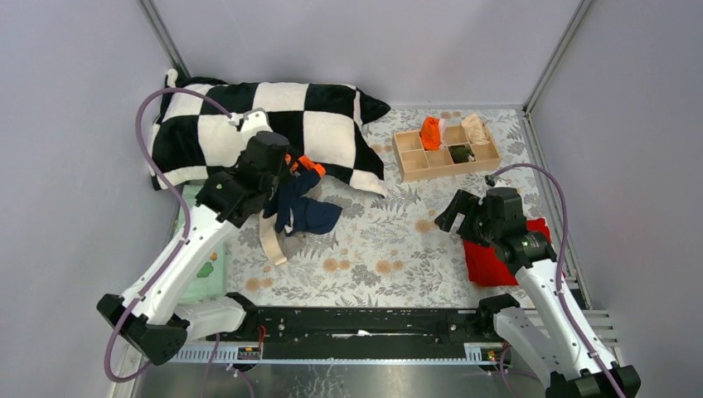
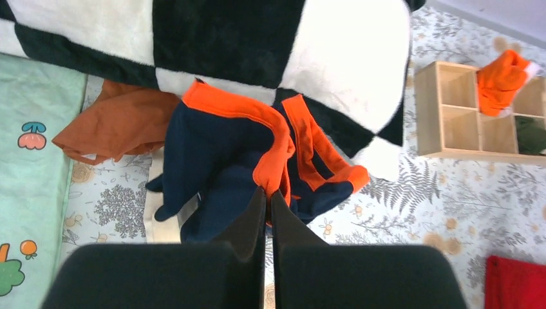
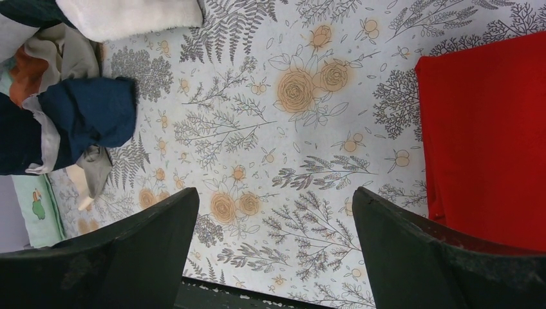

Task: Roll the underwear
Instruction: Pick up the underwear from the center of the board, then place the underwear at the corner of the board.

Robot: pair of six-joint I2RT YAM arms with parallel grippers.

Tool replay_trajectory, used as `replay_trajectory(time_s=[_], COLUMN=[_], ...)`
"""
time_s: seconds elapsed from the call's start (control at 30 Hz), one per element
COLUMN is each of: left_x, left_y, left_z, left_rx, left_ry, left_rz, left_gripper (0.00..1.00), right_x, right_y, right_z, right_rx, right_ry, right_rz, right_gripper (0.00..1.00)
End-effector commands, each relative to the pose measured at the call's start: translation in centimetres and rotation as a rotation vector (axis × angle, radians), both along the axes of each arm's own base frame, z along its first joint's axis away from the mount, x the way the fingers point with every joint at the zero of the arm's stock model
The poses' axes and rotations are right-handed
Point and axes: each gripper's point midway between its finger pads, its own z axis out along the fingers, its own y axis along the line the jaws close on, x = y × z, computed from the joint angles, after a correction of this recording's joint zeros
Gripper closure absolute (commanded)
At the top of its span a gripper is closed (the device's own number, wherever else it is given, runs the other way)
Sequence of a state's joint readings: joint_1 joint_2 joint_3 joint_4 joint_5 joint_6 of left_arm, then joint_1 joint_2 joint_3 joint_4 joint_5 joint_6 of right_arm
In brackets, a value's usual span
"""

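Navy underwear with orange trim (image 2: 219, 148) hangs in front of the checked pillow. My left gripper (image 2: 268, 191) is shut on its orange waistband and holds it above the floral cloth (image 1: 303, 207). A rust-brown pair (image 2: 116, 125) lies by the pillow's edge, and a beige pair (image 1: 272, 236) lies under the navy one. A bright orange pair (image 1: 429, 133) sits in the wooden box. My right gripper (image 3: 275, 193) stands open over bare floral cloth beside the red cloth, with nothing between its fingers.
The black-and-white checked pillow (image 1: 249, 124) lies at the back left. A wooden compartment box (image 1: 410, 162) stands at the back right. A red cloth (image 1: 489, 261) lies under the right arm. A mint green mat (image 1: 203, 265) runs along the left edge.
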State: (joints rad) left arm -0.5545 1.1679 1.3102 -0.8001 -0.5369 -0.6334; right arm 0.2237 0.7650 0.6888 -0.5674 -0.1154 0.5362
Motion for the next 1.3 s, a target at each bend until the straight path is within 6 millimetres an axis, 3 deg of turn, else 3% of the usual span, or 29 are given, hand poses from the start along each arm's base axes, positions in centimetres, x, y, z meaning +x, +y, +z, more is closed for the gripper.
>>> replay_trajectory(time_s=[0.0, 0.13, 0.23, 0.4, 0.5, 0.57, 0.67, 0.77, 0.8, 0.83, 0.9, 1.0, 1.03, 1.13, 1.27], left_x=[-1.8, -3.0, -4.2, -9.6, -11.5, -11.0, -10.1, -10.3, -10.6, -10.8, -11.1, -10.8, -10.6, -10.0, -9.1], left_y=[0.1, -3.6, -7.6, -17.6, -20.6, -20.2, -17.9, -17.0, -16.6, -16.1, -14.2, -10.8, -9.8, -8.0, -7.5], left_z=[2.3, 6.1, 8.2, 10.3, 11.1, 10.6, 8.8, 4.0, 0.5, -1.8, -7.1, -12.9, -14.0, -14.3, -12.1], left_rx=[0.006, -0.108, -0.179, -0.209, -0.212, -0.199, -0.143, -0.076, -0.035, -0.024, 0.013, 0.025, 0.018, -0.012, -0.03], left_ry=[0.012, -0.042, -0.052, -0.057, -0.068, -0.081, -0.095, -0.051, -0.005, 0.022, 0.099, 0.19, 0.211, 0.21, 0.161], left_rz=[-0.086, -0.306, -0.448, -0.687, -0.747, -0.707, -0.614, -0.612, -0.611, -0.597, -0.525, -0.4, -0.364, -0.285, -0.292], left_gripper=[1.0, 1.0, 1.0, 1.0, 1.0, 1.0, 1.0, 1.0, 1.0, 1.0, 0.8, 0.34, 0.3, 0.22, 0.16], right_x=[0.5, 0.5, 0.6, 0.6, 0.6, 0.5, 0.4, 0.4, 0.4, 0.4, 0.4, 0.5, 0.5, 0.5, 0.2], right_y=[0.0, -0.4, -0.4, -0.4, -0.7, -1.1, -1.5, -1.5, -1.4, -1.4, -1.1, -0.7, -0.5, -0.1, 0.6], right_z=[2.1, 2.9, 3.4, 4.1, 4.7, 4.9, 5.0, 4.8, 4.7, 4.6, 4.4, 4.1, 4.0, 3.7, 3.0], right_rx=[0.0, -0.01, -0.01, -0.002, -0.012, -0.027, -0.044, -0.051, -0.05, -0.049, -0.041, -0.024, -0.021, -0.012, -0.002], right_ry=[-0.064, -0.093, -0.116, -0.144, -0.163, -0.167, -0.169, -0.159, -0.156, -0.15, -0.142, -0.134, -0.131, -0.117, -0.08], right_rz=[-0.001, -0.011, -0.014, -0.008, -0.019, -0.032, -0.045, -0.042, -0.038, -0.035, -0.025, -0.009, -0.004, 0.017, 0.068], right_gripper=[0.04, 0.04, 0.03, 0.03, 0.02, 0.02, 0.02, 0.02, 0.02, 0.02, 0.02, 0.02, 0.02, 0.02, 0.02])
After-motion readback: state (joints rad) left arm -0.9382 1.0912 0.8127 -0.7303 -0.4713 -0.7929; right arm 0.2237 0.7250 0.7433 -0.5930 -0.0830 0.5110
